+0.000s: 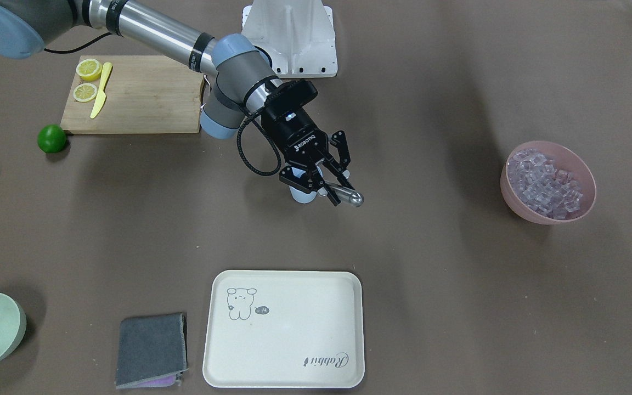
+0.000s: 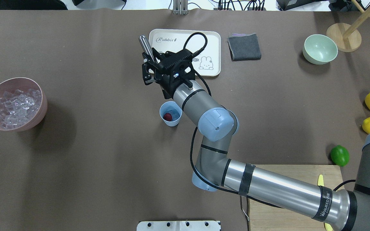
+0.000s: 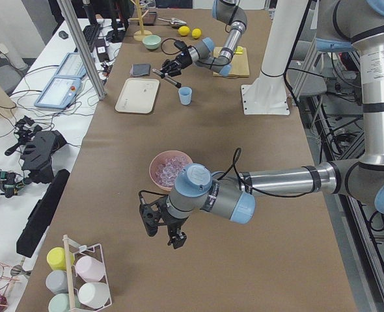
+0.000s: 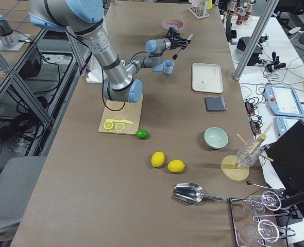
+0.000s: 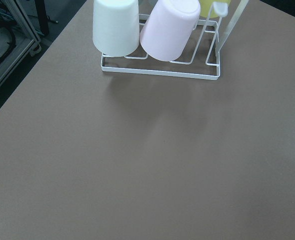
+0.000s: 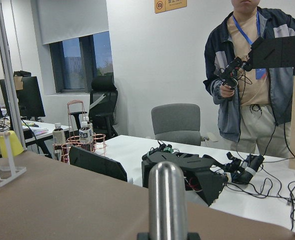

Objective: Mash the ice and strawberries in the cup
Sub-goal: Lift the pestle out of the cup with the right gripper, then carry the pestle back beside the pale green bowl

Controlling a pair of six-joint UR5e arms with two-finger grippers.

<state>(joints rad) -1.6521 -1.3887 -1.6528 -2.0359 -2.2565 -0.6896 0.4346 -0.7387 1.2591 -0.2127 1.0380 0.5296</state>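
Front-facing: pink bowl (image 1: 516,206) heaped with clear, lilac-tinged ice (image 1: 546,184); right gripper (image 1: 324,184) clenched on metal muddler (image 1: 349,195), hiding most of light-blue cup (image 1: 300,196).
Overhead: cup upright mid-table, holding small red strawberry (image 2: 168,117).
Left-side: left gripper (image 3: 163,231) near pink bowl, open and empty.

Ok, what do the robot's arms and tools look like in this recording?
Both arms are silver tubes with grey joints, pale-blue round caps and black bands. The right arm carries a looping black cable. The right tool is black and two-fingered, with white ROBOTIQ lettering. The left arm and left tool look alike, black cable included.
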